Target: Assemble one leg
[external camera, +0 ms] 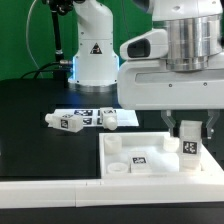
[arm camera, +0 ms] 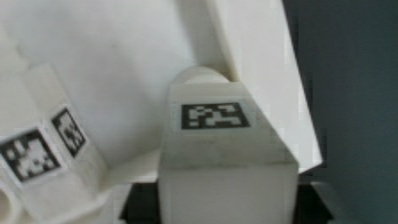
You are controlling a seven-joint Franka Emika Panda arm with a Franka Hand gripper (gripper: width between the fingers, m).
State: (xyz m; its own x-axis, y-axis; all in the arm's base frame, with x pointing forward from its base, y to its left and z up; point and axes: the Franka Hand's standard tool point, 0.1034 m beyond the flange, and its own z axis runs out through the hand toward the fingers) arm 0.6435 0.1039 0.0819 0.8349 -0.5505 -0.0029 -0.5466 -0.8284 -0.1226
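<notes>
while the arm hangs low over the counter (external camera: 30, 120), the jaws (external camera: 189, 131) are clenched on the leg (external camera: 190, 146), which stands upright between the two dark fingers with its black-and-white tag facing the exterior camera. directly beneath the jaws lies the wide white tray-like piece (external camera: 150, 168), and the leg's lower end sits at or just above the tray's near corner on the exterior view's right; whether it touches the tray cannot be told. inside that tray, near the jaws and toward the exterior view's left, a small tagged square (external camera: 139, 158) lies flat. well apart from the jaws, on the dark counter, two rounded white tagged pieces (external camera: 85, 119) lie on their sides in front of the marker board (external camera: 95, 110).

in the wrist view the leg (arm camera: 222, 150) fills the middle, its tag square to the camera, with dark fingers (arm camera: 317, 197) flanking its base. just beside it a slanted white surface carries two more tags (arm camera: 45, 145).
</notes>
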